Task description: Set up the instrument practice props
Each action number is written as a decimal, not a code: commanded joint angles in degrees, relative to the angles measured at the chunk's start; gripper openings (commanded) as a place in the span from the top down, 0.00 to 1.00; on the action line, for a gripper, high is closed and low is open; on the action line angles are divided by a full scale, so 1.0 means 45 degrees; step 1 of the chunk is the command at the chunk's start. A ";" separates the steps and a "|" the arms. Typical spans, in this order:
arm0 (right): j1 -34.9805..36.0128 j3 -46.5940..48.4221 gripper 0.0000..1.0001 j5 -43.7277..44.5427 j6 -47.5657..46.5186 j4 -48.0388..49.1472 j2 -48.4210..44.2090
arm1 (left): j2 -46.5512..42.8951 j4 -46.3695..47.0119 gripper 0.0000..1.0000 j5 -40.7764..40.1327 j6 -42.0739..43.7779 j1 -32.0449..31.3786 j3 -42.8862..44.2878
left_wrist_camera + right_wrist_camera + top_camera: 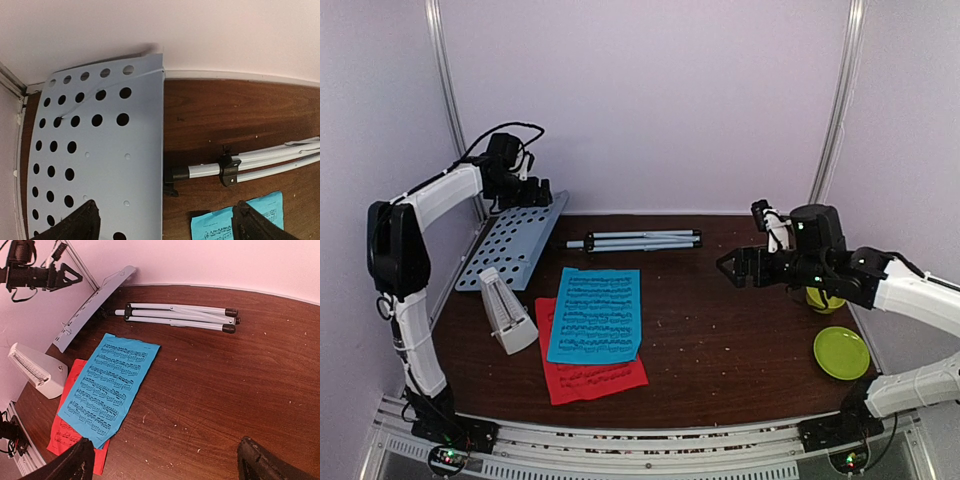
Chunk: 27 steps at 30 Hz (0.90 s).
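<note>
The left claw (534,190) hangs spread wide over the far upper edge of the desk (515,240). In its wrist view both fingers (80,224) stand well apart with nothing between them, so it is released and touches nothing. The right claw (730,266) is likewise released. It hovers above the bare counter (740,340), just right of the tripod's feet, and its fingers (270,460) are wide apart and empty.

I judge the task hardly begun.
- **Tripod:** The tripod (635,241) lies folded flat along the back of the counter. Its head end meets the desk's lower edge, but I cannot tell whether the two are joined.
- **Desk:** It slants low against the left wall, not raised on its legs.
- **Sheets:** The blue sheet (595,313) lies on the counter near the front left and overlaps the red sheet (590,375). Neither is on the desk.
- **Metronome:** The metronome (505,312) sits just left of the sheets and stands upright.

What is left, by my reckoning:
- Spread the tripod and stand the desk on it.
- Place both sheets on the desk.
</note>
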 commanded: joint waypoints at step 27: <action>-0.1049 -0.0374 0.00 0.0035 0.1025 0.1433 -0.1843 | 0.4659 -0.1853 0.82 -0.0036 0.1156 -0.0317 0.3045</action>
